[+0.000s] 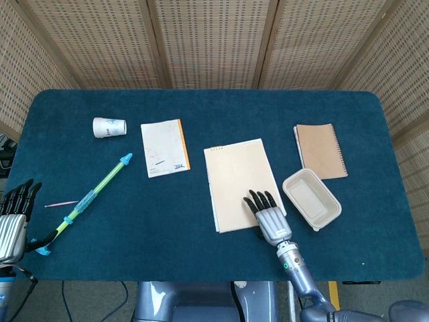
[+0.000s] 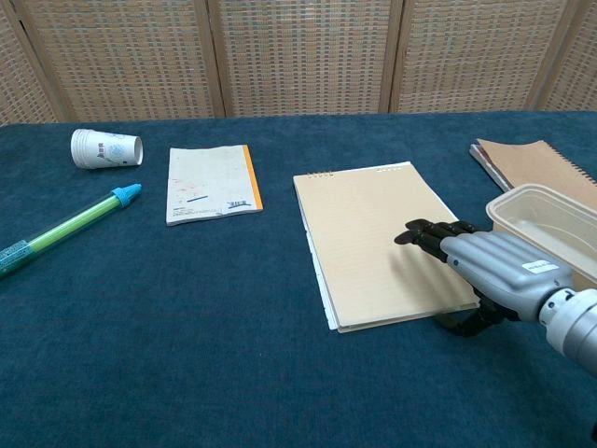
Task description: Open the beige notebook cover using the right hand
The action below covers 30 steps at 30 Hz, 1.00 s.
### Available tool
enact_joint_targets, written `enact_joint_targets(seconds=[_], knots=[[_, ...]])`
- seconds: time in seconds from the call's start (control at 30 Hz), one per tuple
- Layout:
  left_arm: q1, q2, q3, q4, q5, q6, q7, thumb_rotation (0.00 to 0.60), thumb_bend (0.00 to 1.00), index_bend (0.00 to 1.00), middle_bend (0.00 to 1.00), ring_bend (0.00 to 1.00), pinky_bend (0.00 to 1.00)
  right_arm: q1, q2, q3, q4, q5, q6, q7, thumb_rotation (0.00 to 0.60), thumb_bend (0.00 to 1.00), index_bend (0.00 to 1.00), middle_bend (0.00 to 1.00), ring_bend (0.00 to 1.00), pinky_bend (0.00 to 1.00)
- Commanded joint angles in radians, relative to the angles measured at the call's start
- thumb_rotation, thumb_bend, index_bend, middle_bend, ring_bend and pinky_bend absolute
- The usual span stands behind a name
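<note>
Head view shows the beige notebook (image 1: pixel 240 182) lying closed; the right robot hand (image 1: pixel 268 216) is down at its lower right corner, fingers outstretched, holding nothing. Opening remains.

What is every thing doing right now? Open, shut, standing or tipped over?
beige notebook: closed, lying flat
right hand: fingers over the notebook's near right corner
left hand: empty
brown notebook: closed
paper cup: tipped on its side
container: upright, empty
</note>
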Motion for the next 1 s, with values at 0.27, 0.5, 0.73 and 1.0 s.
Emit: enact_joint_targets(seconds=[0.27, 0.5, 0.73, 1.0], knots=[[0.0, -0.001, 0.001, 0.0, 0.002, 0.0, 0.002, 0.6, 0.19, 0.0, 0.0, 0.0, 0.04, 0.005, -0.006, 0.005, 0.006, 0.009, -0.005, -0.003, 0.6, 0.52, 0.14, 0.0, 0.0, 0.1], [0.0, 0.0, 0.002, 0.0, 0.002, -0.001, -0.001, 0.6, 0.19, 0.0, 0.0, 0.0, 0.04, 0.015, -0.016, 0.02, 0.012, 0.031, -0.022, 0.0, 0.6, 0.53, 0.14, 0.0, 0.0, 0.1], [-0.001, 0.001, 0.002, 0.001, 0.002, -0.003, -0.007, 0.6, 0.19, 0.0, 0.0, 0.0, 0.04, 0.028, -0.024, 0.036, 0.024, 0.046, -0.03, -0.013, 0.6, 0.54, 0.14, 0.0, 0.0, 0.1], [-0.002, 0.002, 0.003, 0.001, 0.004, -0.006, -0.014, 0.6, 0.19, 0.0, 0.0, 0.0, 0.04, 0.051, -0.027, 0.069, 0.021, 0.043, -0.014, -0.017, 0.6, 0.75, 0.15, 0.0, 0.0, 0.14]])
